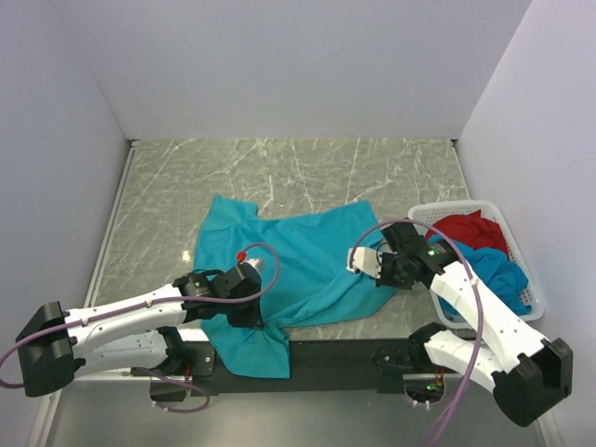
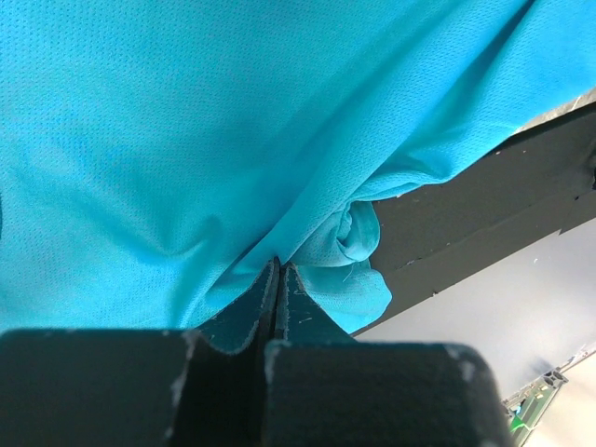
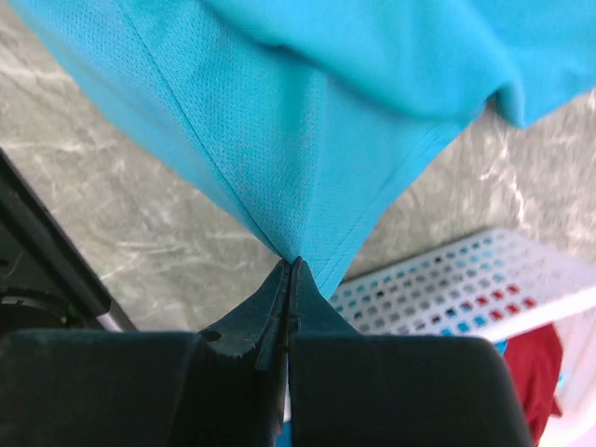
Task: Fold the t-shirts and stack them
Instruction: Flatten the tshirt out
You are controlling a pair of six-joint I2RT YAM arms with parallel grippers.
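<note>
Left gripper (image 2: 279,270) and right gripper (image 3: 289,265) each pinch the teal t-shirt (image 1: 298,256); lift evenly, keeping cloth between them taut. Left's bunched hold possibly catches several layers.

A t-shirt (image 1: 298,270) lies mid-table (image 1: 279,172), a basket (image 1: 517,251) holding two more shirts (image 1: 484,247) at its right.

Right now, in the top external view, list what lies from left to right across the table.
Left gripper → teal cotton t-shirt → right gripper → red t-shirt in the white slatted plastic basket.
</note>
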